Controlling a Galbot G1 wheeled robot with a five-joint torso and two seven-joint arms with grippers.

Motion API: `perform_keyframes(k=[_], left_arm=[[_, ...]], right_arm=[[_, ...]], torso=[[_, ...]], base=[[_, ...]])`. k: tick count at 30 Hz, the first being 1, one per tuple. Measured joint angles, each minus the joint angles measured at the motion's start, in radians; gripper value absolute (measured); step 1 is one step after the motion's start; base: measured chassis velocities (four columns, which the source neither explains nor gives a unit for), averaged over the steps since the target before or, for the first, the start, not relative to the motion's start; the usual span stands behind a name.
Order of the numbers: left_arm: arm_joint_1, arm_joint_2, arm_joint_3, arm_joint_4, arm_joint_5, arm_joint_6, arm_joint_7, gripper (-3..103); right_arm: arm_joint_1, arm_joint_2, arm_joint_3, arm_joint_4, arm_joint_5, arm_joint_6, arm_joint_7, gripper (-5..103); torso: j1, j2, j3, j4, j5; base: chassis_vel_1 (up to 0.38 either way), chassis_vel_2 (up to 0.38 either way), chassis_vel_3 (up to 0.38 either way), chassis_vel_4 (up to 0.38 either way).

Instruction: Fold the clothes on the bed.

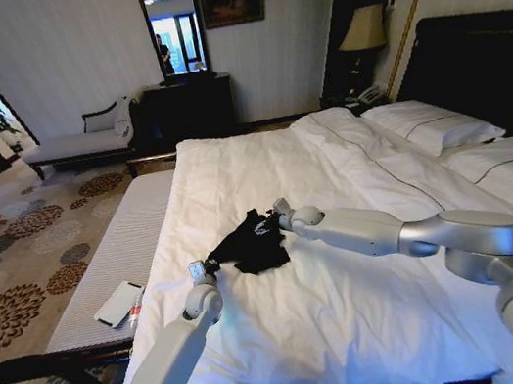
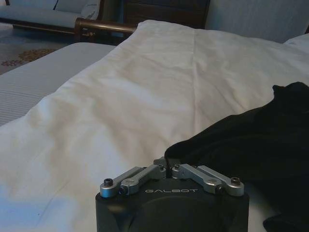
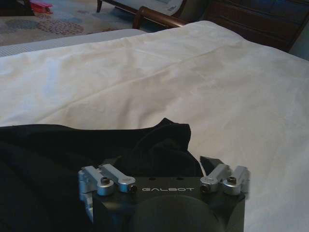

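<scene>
1. Clothes [image 1: 251, 243]: one black garment, bunched in a loose heap on the bed [image 1: 359, 323], mid-duvet, nearer the left side edge than the pillow end.
2. Left hand [image 1: 200, 270] at the garment's left end. Wrist view: fingers [image 2: 161, 169] pinched closed on a corner of the black fabric.
3. Right hand [image 1: 280, 210] at the garment's far right end. Wrist view: fingers spread apart, fabric lying between them, not gripped yet.
4. Progress, judged: early. No neat fold visible, cloth crumpled. Left to do: spread flat, fold, tidy.
5. Bench alongside bed's left edge carries a small white item [image 1: 118, 303].
</scene>
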Motion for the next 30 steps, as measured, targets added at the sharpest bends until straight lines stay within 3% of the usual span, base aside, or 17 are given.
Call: perform_keyframes(k=[3, 5, 9, 11, 15, 17, 23, 30], left_arm=[[0.000, 0.004, 0.000, -0.004, -0.001, 0.000, 0.000, 0], [0.001, 0.005, -0.003, -0.005, -0.001, 0.000, 0.000, 0], [0.011, 0.005, -0.006, -0.005, -0.001, -0.003, 0.000, 0], [0.012, 0.005, -0.006, -0.004, 0.000, -0.003, 0.000, 0], [0.013, 0.002, 0.000, -0.003, 0.005, -0.004, -0.001, 0], [0.012, 0.002, 0.001, -0.003, 0.005, -0.004, -0.001, 0], [0.010, 0.009, 0.002, -0.007, 0.005, -0.004, -0.002, 0], [0.009, 0.013, -0.002, -0.019, 0.002, -0.004, -0.008, 0]], right_arm=[[0.005, 0.009, -0.004, -0.022, 0.006, 0.006, 0.001, 78], [0.010, 0.009, -0.007, -0.026, 0.009, 0.008, 0.002, 78], [0.016, 0.003, -0.015, -0.025, 0.012, 0.011, 0.009, 56], [0.014, 0.002, -0.015, -0.024, 0.009, 0.012, 0.012, 56], [0.003, 0.004, -0.015, -0.021, 0.002, 0.018, 0.031, 34], [0.003, 0.004, -0.015, -0.020, 0.002, 0.018, 0.035, 34], [0.009, -0.004, -0.008, -0.006, 0.008, 0.018, 0.047, 7], [0.019, -0.032, 0.007, 0.037, 0.015, 0.018, 0.060, 1]], torso=[[0.000, 0.000, 0.000, 0.0000, 0.0001], [0.000, 0.000, 0.000, -0.0003, 0.0001], [0.000, 0.000, 0.000, -0.0002, 0.0000], [0.000, 0.000, 0.000, -0.0002, 0.0000], [0.000, 0.000, 0.000, -0.0002, 0.0001], [0.000, 0.000, 0.000, -0.0001, 0.0001], [0.000, 0.000, 0.000, -0.0001, 0.0001], [0.000, 0.000, 0.000, -0.0002, 0.0001]], base=[[0.000, 0.000, 0.000, 0.000], [0.000, 0.000, 0.000, 0.000], [0.000, 0.000, 0.000, 0.000], [0.000, 0.000, 0.000, 0.000], [0.000, 0.000, 0.000, 0.000], [0.000, 0.000, 0.000, 0.000], [0.000, 0.000, 0.000, 0.000], [0.000, 0.000, 0.000, 0.000]])
